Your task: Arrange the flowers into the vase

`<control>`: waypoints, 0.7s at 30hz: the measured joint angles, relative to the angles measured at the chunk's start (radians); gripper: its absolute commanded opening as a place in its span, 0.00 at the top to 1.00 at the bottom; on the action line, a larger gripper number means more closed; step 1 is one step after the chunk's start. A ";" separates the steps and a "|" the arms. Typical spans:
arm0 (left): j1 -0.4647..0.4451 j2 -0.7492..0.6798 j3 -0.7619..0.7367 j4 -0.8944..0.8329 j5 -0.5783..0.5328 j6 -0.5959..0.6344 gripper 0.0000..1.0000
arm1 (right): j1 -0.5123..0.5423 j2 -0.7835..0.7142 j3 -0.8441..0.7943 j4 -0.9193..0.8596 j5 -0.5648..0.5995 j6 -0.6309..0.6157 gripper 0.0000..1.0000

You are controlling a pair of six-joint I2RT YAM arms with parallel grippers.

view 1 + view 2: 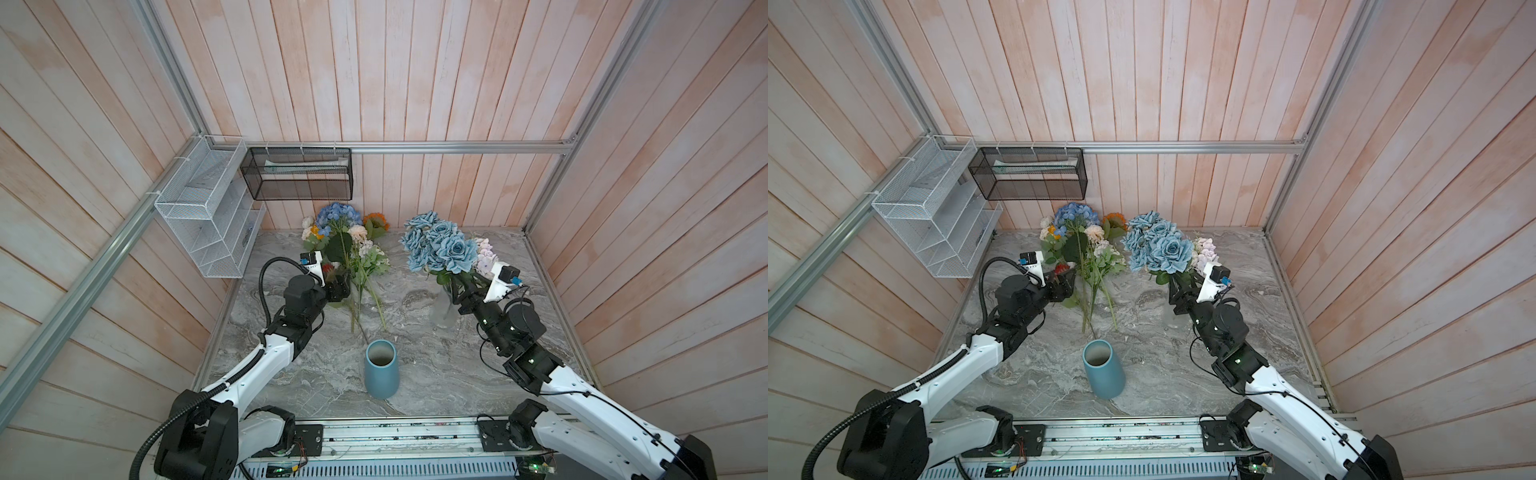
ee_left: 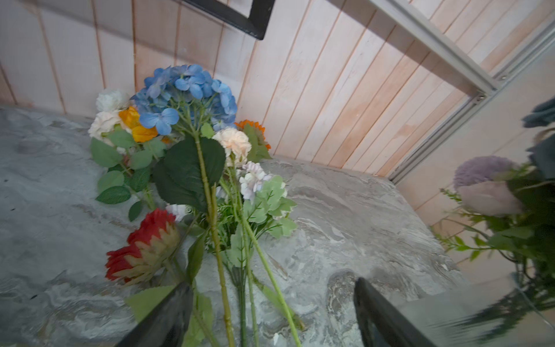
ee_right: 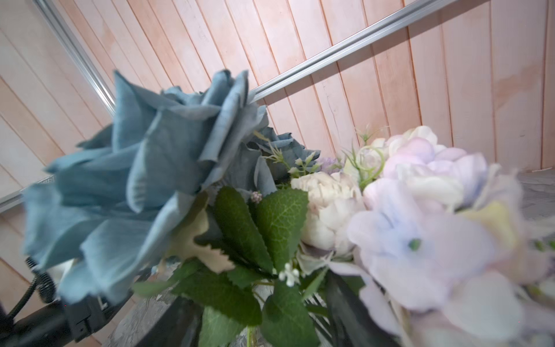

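You're at the pick — left end effector [image 2: 273, 285], jaws apart, straddles the flowers' stems [image 2: 215, 234] on the counter [image 2: 360, 210], so close on one only — right end effector [image 1: 457, 286] is part open under the dusty-blue roses [image 1: 441, 245].

Reference: blue vase [image 1: 381, 376]. Its mouth faces up with nothing over it — approach from above is free. Bare marble table [image 1: 436, 374] lies in front of it and on both sides. Directly behind, the loose flowers [image 1: 353, 257] lie flat, stem ends just short of the rim; the left gripper [image 1: 341, 284] sits at their left edge, jaws apart. Behind and to the right, the glass vase [image 1: 440, 316] of dusty-blue roses [image 1: 444, 249] stands tall, the right gripper [image 1: 454, 284] at its stems. A bare lane runs between the 2 flower groups.
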State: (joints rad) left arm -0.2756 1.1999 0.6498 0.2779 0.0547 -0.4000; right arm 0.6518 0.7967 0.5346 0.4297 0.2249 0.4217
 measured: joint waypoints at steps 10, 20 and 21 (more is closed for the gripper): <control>0.047 0.063 -0.050 -0.011 0.041 -0.126 0.33 | -0.013 -0.137 0.000 -0.193 -0.010 -0.097 0.32; 0.002 0.323 -0.050 0.046 0.095 -0.267 0.42 | -0.058 -0.142 -0.013 -0.227 -0.007 -0.118 0.32; -0.007 0.342 -0.049 0.051 0.096 -0.276 0.44 | -0.059 -0.143 -0.016 -0.227 -0.007 -0.118 0.32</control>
State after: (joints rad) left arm -0.2829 1.5417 0.6006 0.3294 0.1505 -0.6758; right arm 0.5926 0.6540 0.5182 0.2031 0.2180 0.3038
